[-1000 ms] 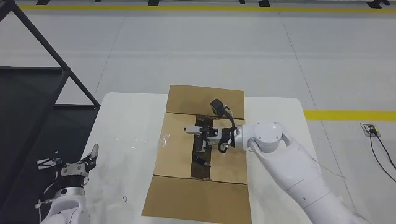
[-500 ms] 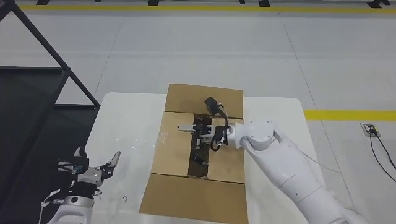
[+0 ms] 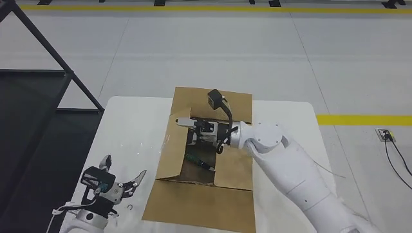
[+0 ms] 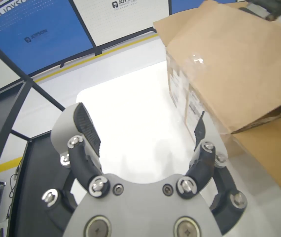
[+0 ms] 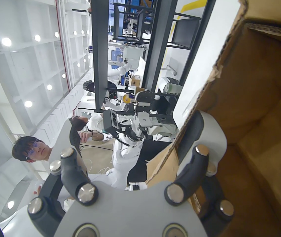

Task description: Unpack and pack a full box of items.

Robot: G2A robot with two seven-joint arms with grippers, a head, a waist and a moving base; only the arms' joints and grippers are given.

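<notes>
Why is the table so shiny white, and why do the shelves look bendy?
Left wrist view: light glares off the white table, washing out its surface. Right wrist view: the wide lens bows the black shelves near the edge. Top view: even light, straight lines.

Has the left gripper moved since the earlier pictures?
Yes. In the top view the left gripper has come from beyond the table edge inward, toward the box.
</notes>
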